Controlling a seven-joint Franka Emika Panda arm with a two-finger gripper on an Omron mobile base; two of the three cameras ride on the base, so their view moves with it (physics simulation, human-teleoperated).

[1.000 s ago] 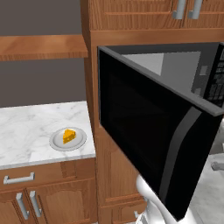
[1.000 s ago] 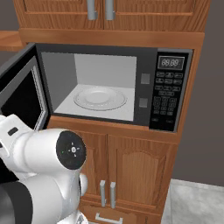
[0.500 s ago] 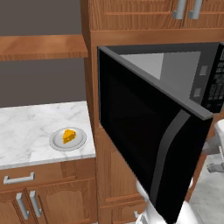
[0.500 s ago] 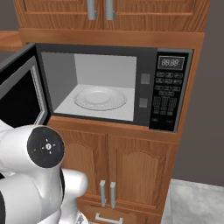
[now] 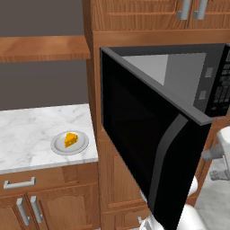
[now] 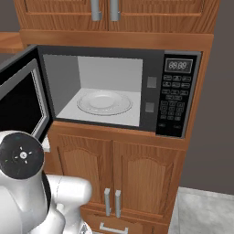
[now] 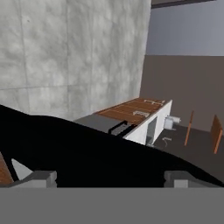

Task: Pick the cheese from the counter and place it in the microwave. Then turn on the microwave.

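The cheese (image 5: 70, 139), a small orange-yellow wedge, lies on a round grey plate (image 5: 58, 147) near the right end of the white marble counter (image 5: 31, 130). The black microwave (image 6: 176, 105) stands with its door (image 5: 148, 152) swung wide open. Its light grey inside holds a glass turntable (image 6: 104, 102) with nothing on it. My gripper (image 7: 109, 178) is open, its fingertips (image 7: 41, 177) wide apart with nothing between them. It hovers to the right of the door's free edge, far from the cheese.
A brown wooden shelf (image 5: 42, 47) hangs above the counter. Wooden cabinets with silver handles (image 6: 112, 201) sit under the microwave, and more (image 6: 103, 9) are above it. My white arm (image 6: 27, 183) fills the lower left of the right base view.
My arm has swung leftward and lower in the right base view. The microwave door has opened slightly wider. The cheese and plate have not moved.
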